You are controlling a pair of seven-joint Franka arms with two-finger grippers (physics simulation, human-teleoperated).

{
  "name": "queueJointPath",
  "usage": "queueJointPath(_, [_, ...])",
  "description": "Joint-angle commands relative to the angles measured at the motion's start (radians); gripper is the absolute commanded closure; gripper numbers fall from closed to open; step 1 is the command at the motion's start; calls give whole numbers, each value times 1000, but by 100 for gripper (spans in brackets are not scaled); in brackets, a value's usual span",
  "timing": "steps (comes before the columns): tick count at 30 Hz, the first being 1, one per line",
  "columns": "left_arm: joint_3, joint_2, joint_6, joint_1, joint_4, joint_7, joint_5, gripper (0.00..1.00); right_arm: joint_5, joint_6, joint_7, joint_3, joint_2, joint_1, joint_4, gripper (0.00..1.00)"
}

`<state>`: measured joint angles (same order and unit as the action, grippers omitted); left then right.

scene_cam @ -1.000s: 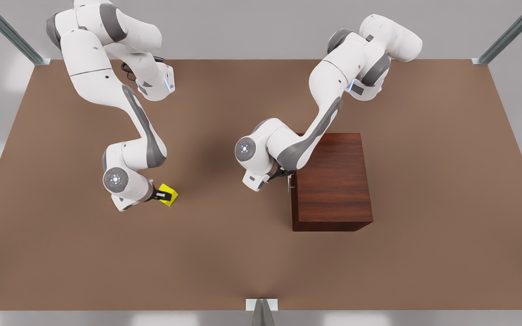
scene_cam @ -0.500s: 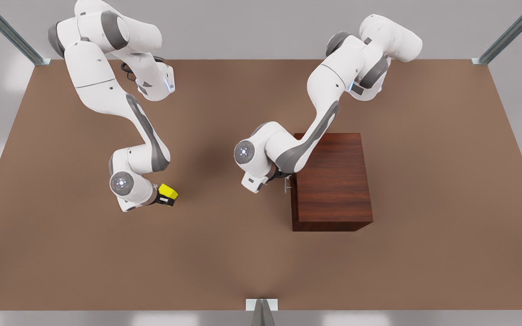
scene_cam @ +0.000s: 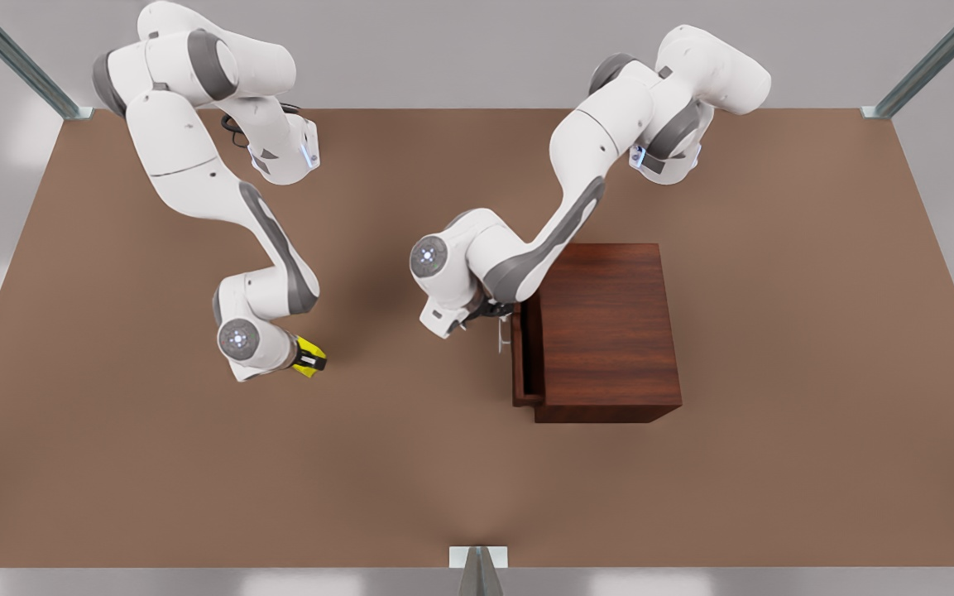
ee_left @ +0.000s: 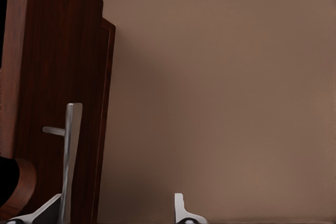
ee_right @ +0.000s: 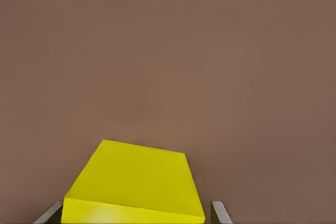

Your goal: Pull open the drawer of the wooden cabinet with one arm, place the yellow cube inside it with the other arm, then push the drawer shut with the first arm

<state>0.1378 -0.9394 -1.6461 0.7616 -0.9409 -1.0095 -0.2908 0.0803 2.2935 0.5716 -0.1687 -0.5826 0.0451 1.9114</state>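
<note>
- Front view, centre-right of the frame: the drawer (scene_cam: pixel 519 356) stands only slightly out of the wooden cabinet (scene_cam: pixel 609 331). The opening looks too narrow yet to take the cube.
- Left jaws sit at the thin silver handle (scene_cam: pixel 500 335), just left of the cabinet front. In the left wrist view the fingers are spread wide, and the bar lies against one finger (ee_left: pixel 50 211) rather than being pinched.
- Risk: a hooked handle, not a clamped one, may slip off the finger if the pull drifts off the drawer's line. The drawer would then stop part-way.
- Risk: an angled pull could drag the whole cabinet across the counter (scene_cam: pixel 410 488) instead of sliding the drawer.
- Right jaws, left of centre in the front view, are open around the yellow cube (scene_cam: pixel 312 357), one finger at each side. The cube is still on the counter.
- Risk: the cube appears tilted in the right wrist view. A weak hold could let it twist or drop in transit.
- Risk: both arms must meet at the drawer, so carrying the cube over too early invites a collision.
</note>
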Motion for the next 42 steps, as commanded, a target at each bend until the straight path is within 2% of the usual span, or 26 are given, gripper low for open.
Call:
queueJointPath(1, [3,1,-30,8,1,-14,4,0,1,17,22,0,-9,1,0,0])
queueJointPath(9, [-15,-35,-80,28,62,-14,2,0,3,29,22,0,-29,1,-3,2])
queueJointPath(11, [-15,-35,-80,34,62,-14,2,0,4,29,22,0,-29,1,-6,12])
queueJointPath(13, [-17,-35,-72,45,62,-23,2,0,9,27,7,0,-36,1,-11,29])
queueJointPath(15, [-17,-36,-80,53,63,-26,2,0,9,24,5,-2,-36,1,-15,36])
queueJointPath(19, [-17,-73,-87,68,108,-27,2,0,9,-17,-12,-8,-20,1,-48,37])
queueJointPath(27, [-18,-55,-60,67,116,-24,4,0,7,-115,-95,-14,0,1,-150,37])
queueJointPath(30, [-18,0,55,53,166,-24,33,0,6,-131,-136,-26,0,10,-186,37])
queueJointPath(33, [-17,175,268,-39,166,-21,88,0,7,-131,-141,-37,0,15,-199,37])
queueJointPath(34, [-17,289,455,-141,166,-15,174,0,6,-131,-170,-40,1,19,-216,37])
queueJointPath(35, [-17,349,549,-235,166,0,226,0,6,-135,-193,-66,1,19,-236,37])
queueJointPath(36, [-14,399,690,-395,165,233,243,0,6,-160,-283,-117,1,19,-284,37])
queueJointPath(37, [-12,401,744,-485,163,403,239,0,9,-160,-341,-152,-2,41,-318,37])
queueJointPath(38, [-15,421,740,-535,162,544,233,0,10,-161,-397,-152,-2,100,-347,37])
queueJointPath(39, [-17,637,530,-587,-200,764,180,0,12,-163,-464,-153,-6,168,-377,37])
queueJointPath(40, [-17,738,370,-613,-391,809,190,0,12,-163,-516,-153,-9,228,-410,37])
queueJointPath(42, [-9,708,397,-607,-375,801,190,0,16,-167,-613,-152,-6,332,-505,37])
